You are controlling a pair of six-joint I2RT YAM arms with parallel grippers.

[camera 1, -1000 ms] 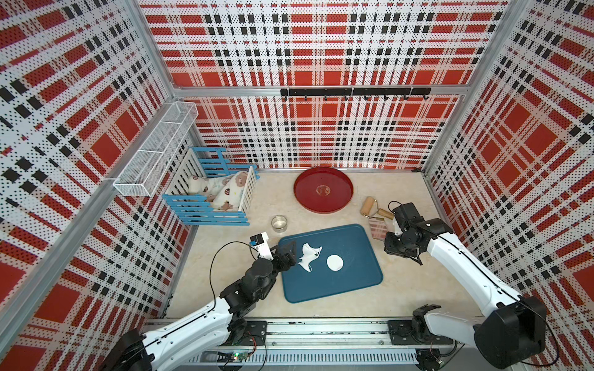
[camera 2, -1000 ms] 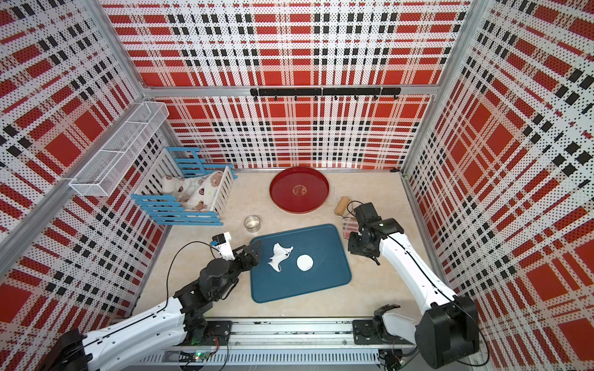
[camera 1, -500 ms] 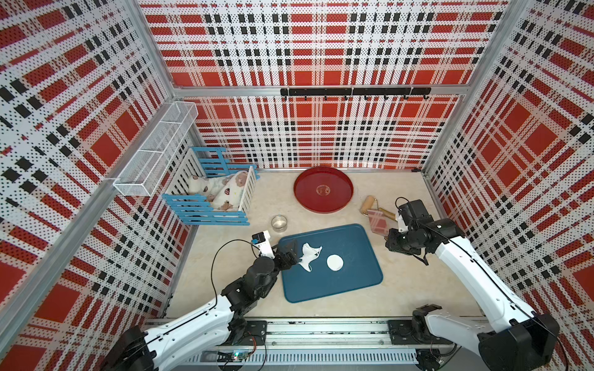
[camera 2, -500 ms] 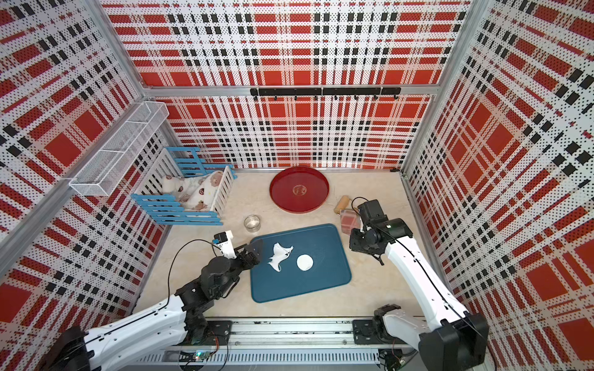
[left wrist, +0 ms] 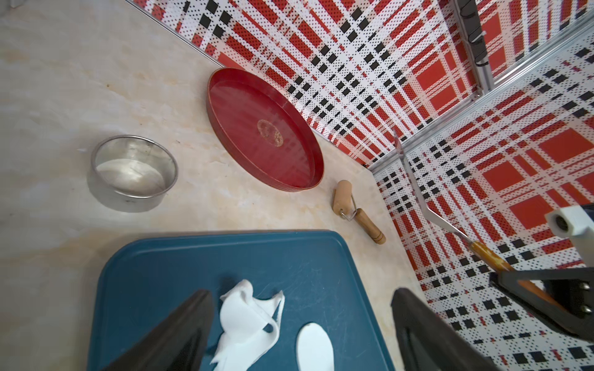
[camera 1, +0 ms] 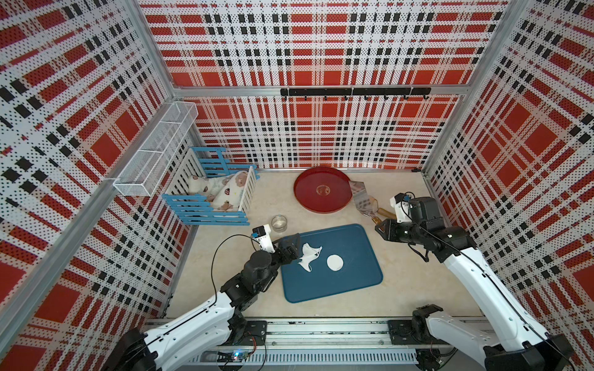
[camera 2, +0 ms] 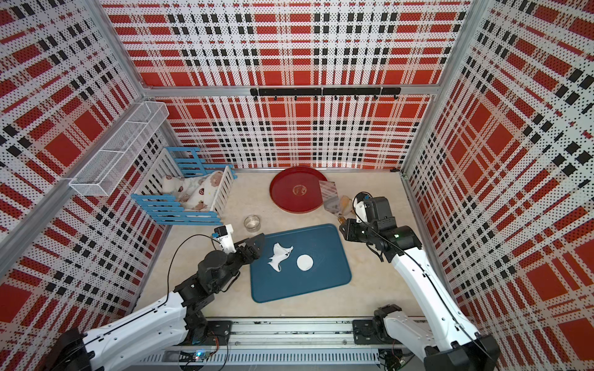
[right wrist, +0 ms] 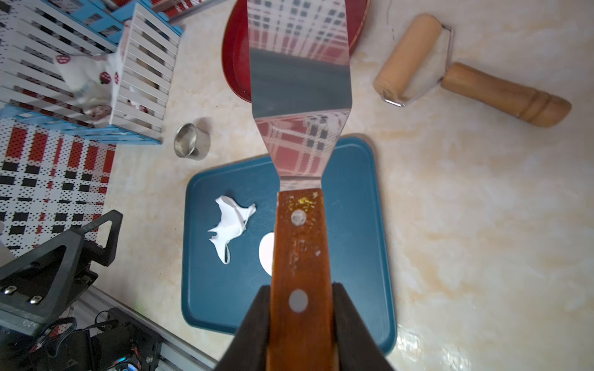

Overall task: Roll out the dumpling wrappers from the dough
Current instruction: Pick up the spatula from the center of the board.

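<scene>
On the blue tray (camera 1: 350,279) lie a ragged, crumpled scrap of white dough (camera 1: 309,255) and, beside it, one neat round dumpling wrapper (camera 1: 335,262). My left gripper (camera 1: 294,247) hovers at the tray's left edge, open, its black fingers (left wrist: 193,318) straddling the dough (left wrist: 247,318) without touching it; the wrapper (left wrist: 313,347) lies between them too. My right gripper (right wrist: 300,292) is shut on the wooden handle of a metal spatula (right wrist: 299,80), held in the air off the tray's far right corner. The spatula handle hides part of the wrapper (right wrist: 266,253) in the right wrist view.
A wooden roller (right wrist: 408,54) lies on the table behind the tray's right corner. The small metal ring (camera 1: 279,223) stands behind the tray's left corner. A red round tray (camera 1: 321,189) sits at the back, and a blue-white crib (camera 1: 212,199) and wire basket (camera 1: 154,154) at the left.
My right gripper has lifted the spatula off the table and swung it left, so the blade now points over the red tray's rim. The left arm has barely moved.
</scene>
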